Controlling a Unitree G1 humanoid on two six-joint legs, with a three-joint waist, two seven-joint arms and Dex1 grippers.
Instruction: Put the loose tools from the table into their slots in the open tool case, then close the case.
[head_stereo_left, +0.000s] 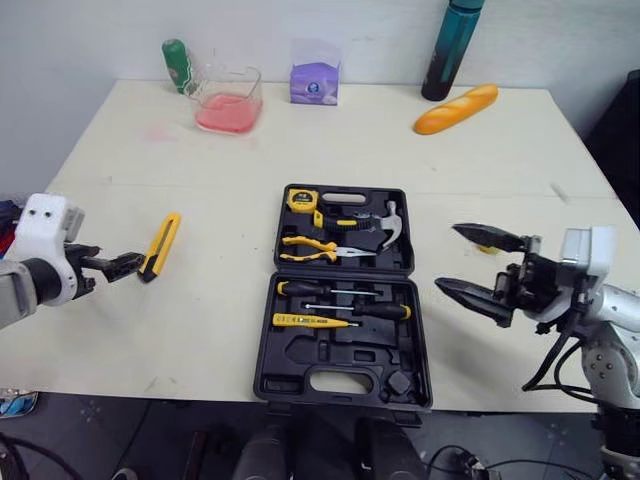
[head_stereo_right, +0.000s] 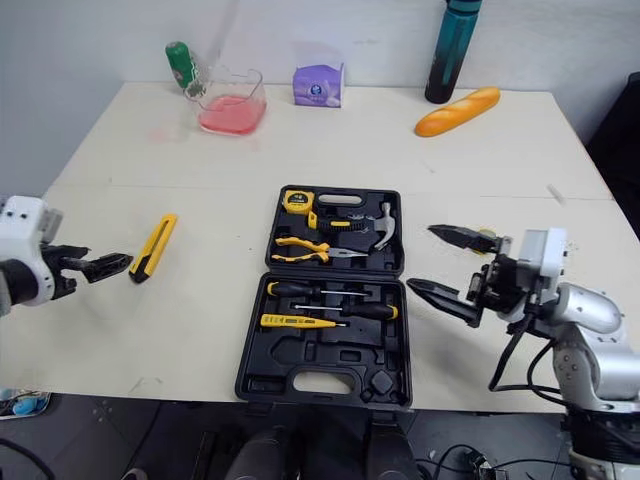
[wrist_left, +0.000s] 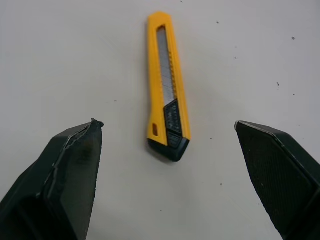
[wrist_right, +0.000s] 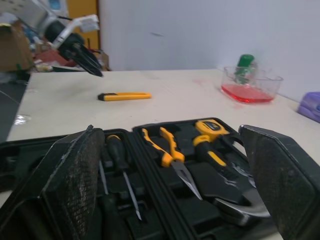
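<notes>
A yellow utility knife (head_stereo_left: 161, 245) with a black end lies loose on the table, left of the open black tool case (head_stereo_left: 343, 352). My left gripper (head_stereo_left: 122, 265) is open, its fingertips just short of the knife's black end (wrist_left: 170, 142). The case holds a tape measure (head_stereo_left: 301, 199), pliers (head_stereo_left: 312, 249), a hammer (head_stereo_left: 385, 228) and screwdrivers (head_stereo_left: 340, 292). My right gripper (head_stereo_left: 478, 264) hangs open just right of the case, holding nothing.
At the table's back stand a clear container with red liquid (head_stereo_left: 229, 99), a green bottle (head_stereo_left: 177, 63), a purple packet (head_stereo_left: 315, 82), a dark teal bottle (head_stereo_left: 450, 48) and an orange bread loaf (head_stereo_left: 456, 108). The table's front edge (head_stereo_left: 160, 385) runs just below the case.
</notes>
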